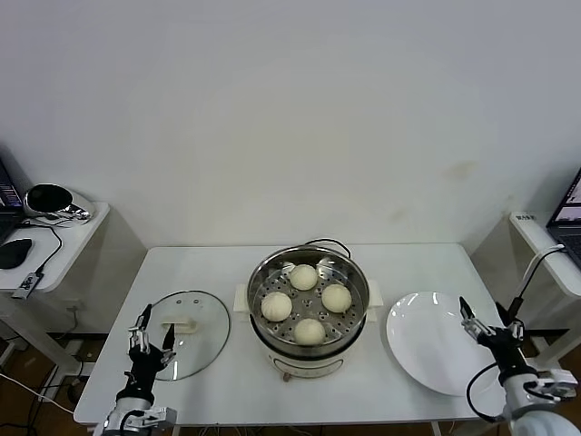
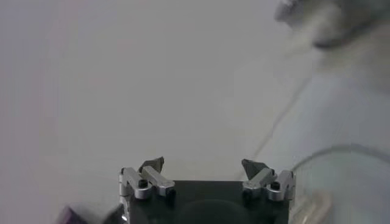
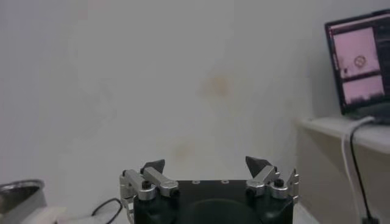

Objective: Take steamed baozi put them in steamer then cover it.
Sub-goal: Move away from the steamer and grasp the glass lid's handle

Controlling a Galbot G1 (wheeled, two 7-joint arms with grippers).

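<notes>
- Head view: left gripper (image 1: 151,329) hangs at the table's near-left corner, jaws wide apart and holding nothing; its tips hover over the near-left rim of the cover (image 1: 187,332), and contact cannot be told.
- Left wrist view: left gripper (image 2: 204,166) shows both fingers spread with nothing between them; a glass edge curves past one side.
- Head view: right gripper (image 1: 487,324) is raised at the table's near-right corner, jaws spread and empty, just beside the plate (image 1: 438,341).
- Right wrist view: right gripper (image 3: 206,164) points toward the wall, fingers apart around bare air; the steamer's rim shows at one edge and a laptop (image 3: 358,64) on a side shelf at the other.
- Cover lies flat on the table (image 1: 218,263), left of the steamer (image 1: 310,310), handle up.
- Steamer stands mid-table, uncovered, with four baozi (image 1: 303,276) on its perforated tray, set in a diamond, apart from one another.
- Plate, right of the steamer, carries nothing.
</notes>
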